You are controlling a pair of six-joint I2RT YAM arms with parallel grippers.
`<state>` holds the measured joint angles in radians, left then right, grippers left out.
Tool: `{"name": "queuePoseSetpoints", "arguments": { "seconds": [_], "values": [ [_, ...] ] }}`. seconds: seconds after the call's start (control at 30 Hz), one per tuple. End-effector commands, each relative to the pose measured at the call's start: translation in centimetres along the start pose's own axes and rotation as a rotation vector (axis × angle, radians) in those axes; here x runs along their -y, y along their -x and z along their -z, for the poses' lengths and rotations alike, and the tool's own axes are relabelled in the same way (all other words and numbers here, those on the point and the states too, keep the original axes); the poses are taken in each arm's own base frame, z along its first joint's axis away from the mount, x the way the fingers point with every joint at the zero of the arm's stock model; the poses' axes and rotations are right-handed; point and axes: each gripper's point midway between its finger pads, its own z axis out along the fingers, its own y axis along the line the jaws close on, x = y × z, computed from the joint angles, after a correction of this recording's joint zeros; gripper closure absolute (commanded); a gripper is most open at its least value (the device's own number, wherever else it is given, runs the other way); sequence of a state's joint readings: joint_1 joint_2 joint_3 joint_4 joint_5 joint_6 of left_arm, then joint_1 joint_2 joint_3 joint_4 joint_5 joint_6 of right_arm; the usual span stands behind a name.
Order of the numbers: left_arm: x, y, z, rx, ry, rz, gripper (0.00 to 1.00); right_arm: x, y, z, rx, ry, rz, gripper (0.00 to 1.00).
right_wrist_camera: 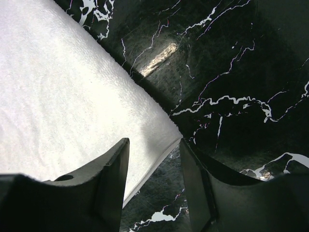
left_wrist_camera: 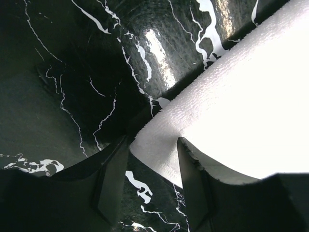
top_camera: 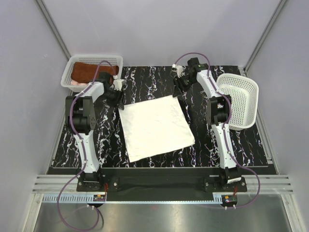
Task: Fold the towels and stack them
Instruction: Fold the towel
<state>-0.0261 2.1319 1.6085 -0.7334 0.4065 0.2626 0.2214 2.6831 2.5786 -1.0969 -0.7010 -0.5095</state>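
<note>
My left pincer is released, its fingers apart astride one corner of the white towel, which lies flat on the table off to its right. My right pincer is released too and straddles the neighbouring corner, with the cloth running to its left. The rust-brown towel sits in the basket just beyond my left pincer.
</note>
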Motion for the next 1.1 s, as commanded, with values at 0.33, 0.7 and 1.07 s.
{"name": "queuePoseSetpoints", "arguments": {
  "seconds": [0.33, 0.7, 1.07],
  "values": [
    [0.7, 1.7, -0.4, 0.045, -0.087, -0.021, 0.69, 1.3, 1.6, 0.1, 0.041, -0.067, -0.021, 0.57],
    [2.6, 3.5, -1.8, 0.054, -0.167, -0.034, 0.97, 3.2, -0.4, 0.4, -0.019, -0.149, -0.058, 0.55],
    [2.8, 5.2, -1.4, 0.084, -0.138, -0.046, 1.0, 3.9, 2.1, 3.3, 0.115, -0.128, -0.057, 1.0]
  ]
}}
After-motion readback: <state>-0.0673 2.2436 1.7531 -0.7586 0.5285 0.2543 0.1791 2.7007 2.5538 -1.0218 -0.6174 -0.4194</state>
